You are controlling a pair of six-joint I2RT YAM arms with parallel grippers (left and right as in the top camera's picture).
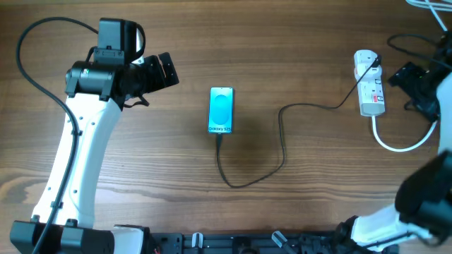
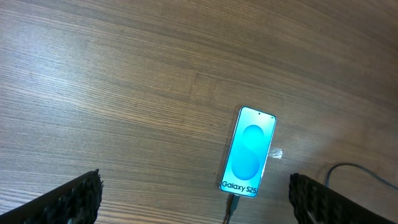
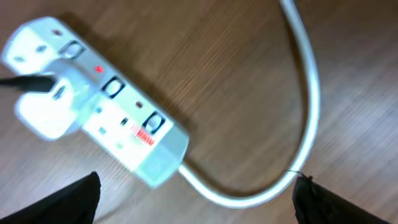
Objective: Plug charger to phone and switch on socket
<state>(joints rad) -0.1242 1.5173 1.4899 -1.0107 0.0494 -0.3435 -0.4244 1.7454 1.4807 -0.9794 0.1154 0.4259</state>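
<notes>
The phone (image 1: 221, 110) lies screen up in the middle of the surface (image 1: 296, 42). The charger (image 1: 311, 106) meets its bottom edge and loops right to the socket (image 1: 370, 83). The left pincer (image 2: 196, 202) hangs released near the phone, and the right pincer (image 3: 196, 199) is released above the socket.

Phone (image 1: 221, 110) lies flat, cyan screen up, "Galaxy S25" text at its bottom end. Charger (image 1: 281, 134) looks plugged into that end. Its thin black cable loops away right and up to the socket (image 1: 370, 83), a white strip far right with a red dot lit by one switch.
</notes>
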